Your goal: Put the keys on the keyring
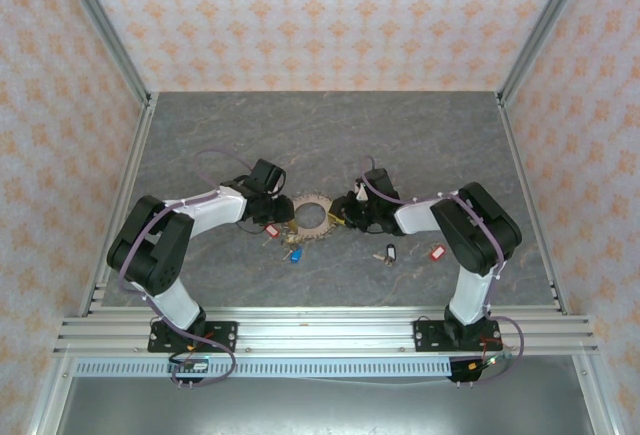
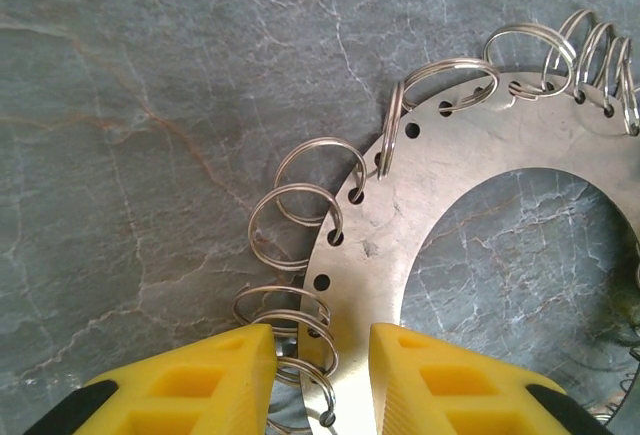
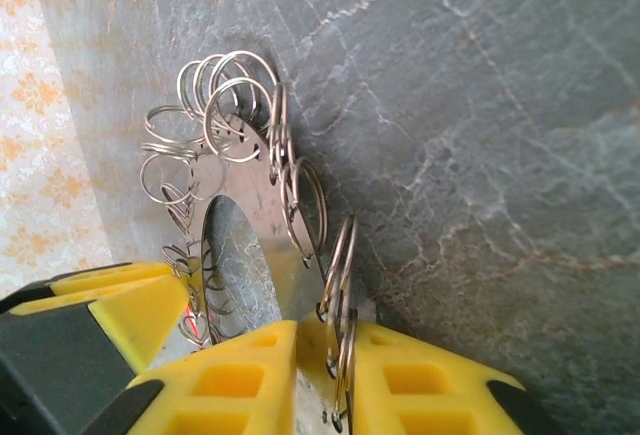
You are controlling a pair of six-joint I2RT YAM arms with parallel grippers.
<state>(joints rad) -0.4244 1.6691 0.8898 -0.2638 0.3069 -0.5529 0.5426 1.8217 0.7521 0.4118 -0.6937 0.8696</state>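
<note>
The keyring (image 1: pixel 312 200) is a flat grey metal disc with a wide hole and small wire loops round its rim, mid-table between both arms. My left gripper (image 1: pixel 283 213) holds its left side; in the left wrist view the yellow fingers (image 2: pixel 225 375) of the left gripper (image 2: pixel 322 340) straddle the keyring band (image 2: pixel 450 145) and its loops. My right gripper (image 1: pixel 343 217) holds the right side; in the right wrist view the right gripper (image 3: pixel 325 340) pinches the keyring (image 3: pixel 228 177), which lies nearly flat. Loose keys lie nearby: red (image 1: pixel 271 229), blue (image 1: pixel 295 255), black (image 1: pixel 388 253), red (image 1: pixel 436 251).
The grey stone-patterned table (image 1: pixel 400 135) is walled by patterned panels with metal posts at the corners. Open surface stretches behind the keyring and to both sides. A finger of the left gripper (image 3: pixel 110 300) shows at the lower left of the right wrist view.
</note>
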